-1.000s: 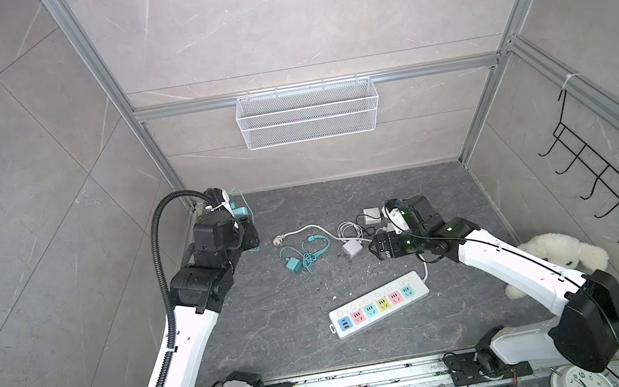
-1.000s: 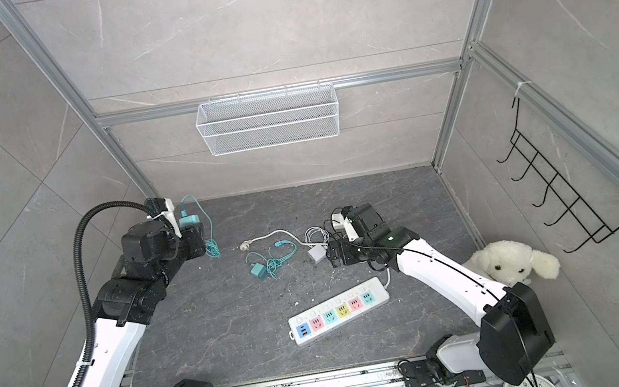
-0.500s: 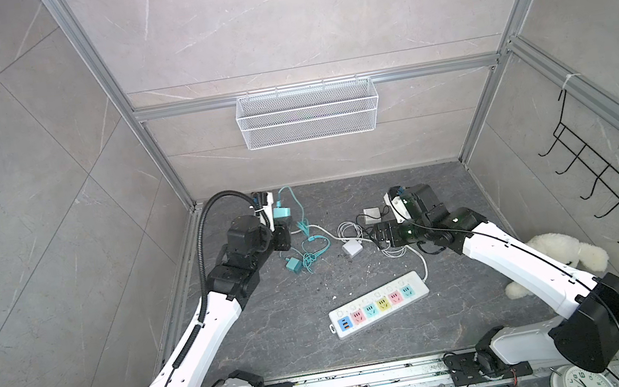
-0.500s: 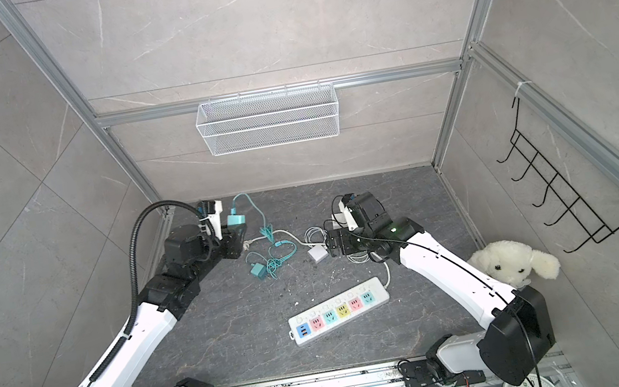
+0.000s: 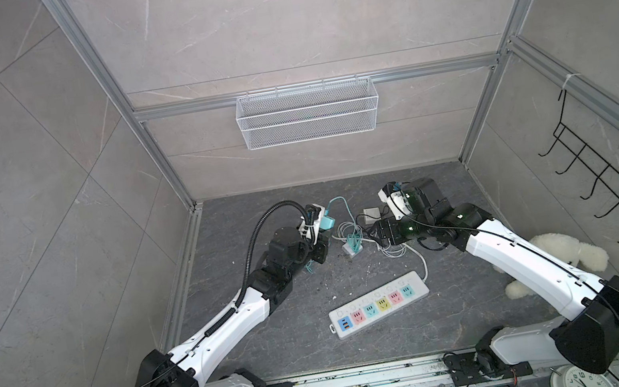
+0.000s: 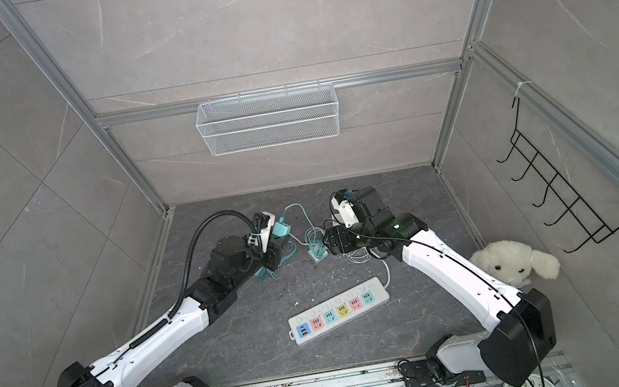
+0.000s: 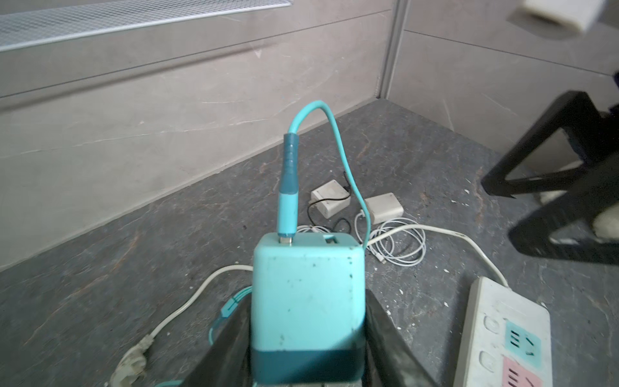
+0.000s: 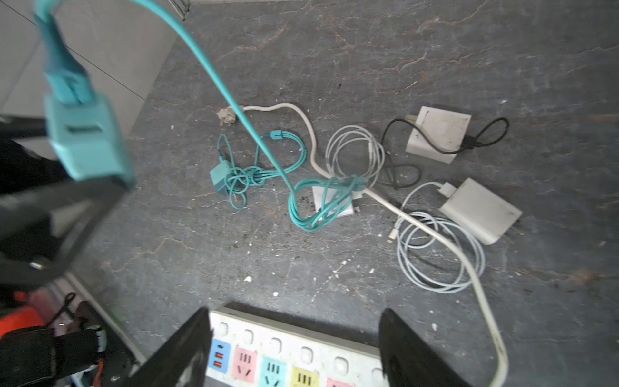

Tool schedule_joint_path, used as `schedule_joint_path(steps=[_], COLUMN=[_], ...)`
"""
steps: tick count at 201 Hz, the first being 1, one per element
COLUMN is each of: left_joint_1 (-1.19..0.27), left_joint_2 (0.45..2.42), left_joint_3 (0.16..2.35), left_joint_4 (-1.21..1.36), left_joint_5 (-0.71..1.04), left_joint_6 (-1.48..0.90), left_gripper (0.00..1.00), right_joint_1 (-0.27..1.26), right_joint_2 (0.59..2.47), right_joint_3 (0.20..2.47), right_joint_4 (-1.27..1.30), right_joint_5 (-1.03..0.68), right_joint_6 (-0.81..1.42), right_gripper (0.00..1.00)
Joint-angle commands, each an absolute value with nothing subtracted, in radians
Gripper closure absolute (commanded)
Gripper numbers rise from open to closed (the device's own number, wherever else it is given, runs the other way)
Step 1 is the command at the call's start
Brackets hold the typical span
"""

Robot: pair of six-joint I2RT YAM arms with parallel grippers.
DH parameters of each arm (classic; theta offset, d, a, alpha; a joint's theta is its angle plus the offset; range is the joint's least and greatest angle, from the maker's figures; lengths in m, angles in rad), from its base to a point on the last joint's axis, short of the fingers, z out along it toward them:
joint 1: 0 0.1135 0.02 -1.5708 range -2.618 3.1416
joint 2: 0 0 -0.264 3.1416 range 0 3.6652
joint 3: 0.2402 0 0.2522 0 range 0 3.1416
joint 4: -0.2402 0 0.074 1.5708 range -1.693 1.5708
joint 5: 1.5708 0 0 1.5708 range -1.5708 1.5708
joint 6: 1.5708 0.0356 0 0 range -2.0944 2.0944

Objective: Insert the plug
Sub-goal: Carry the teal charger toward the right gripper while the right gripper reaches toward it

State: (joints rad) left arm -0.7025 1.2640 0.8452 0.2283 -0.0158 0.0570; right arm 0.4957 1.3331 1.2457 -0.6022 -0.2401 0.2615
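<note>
Grey stone tabletop (image 5: 236, 223) spreads below you; at left, your left claw (image 7: 308, 301) is clamped on the teal charger (image 5: 327, 222), held clear of the surface; its teal cable (image 7: 338, 140) droops to a tangle of cords (image 8: 321, 201) mid-tabletop, beside a white charger (image 8: 437, 134); your right claw (image 8: 293, 315) hangs near them, jaws spread wide, empty; nearer the front lies the power strip (image 5: 378, 303); a plush dog (image 5: 561, 255) sits far right.

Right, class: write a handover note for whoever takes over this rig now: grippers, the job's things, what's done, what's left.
Left gripper: shut on the teal charger, held off the floor.
Right gripper: open, empty.
Power strip: flat on the floor, sockets free.
Done: charger picked up.
Left: push it into a socket.
</note>
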Motion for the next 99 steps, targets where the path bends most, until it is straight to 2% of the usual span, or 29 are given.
schedule_joint_path(steps=[1,31,99], left_joint_1=[-0.731,-0.748,-0.772], left_joint_2=[1.291,1.342,1.389], left_joint_3=[0.823,0.782,0.733], left_joint_4=[0.437,0.548,0.688], left_joint_5=[-0.004,0.000,0.040], left_joint_6=[0.112,0.104,0.103], left_gripper=[0.69,0.72,0.72], right_joint_1=[0.500,0.501,0.500], right_joint_2=[1.317,1.326,1.392], right_joint_3=[1.283,1.297,1.322], right_joint_4=[-0.566,-0.552,-0.521], right_joint_5=[-0.359,-0.462,-0.561], right_joint_6=[0.263,0.280,0.305], right_gripper=[0.32,0.38,0.43])
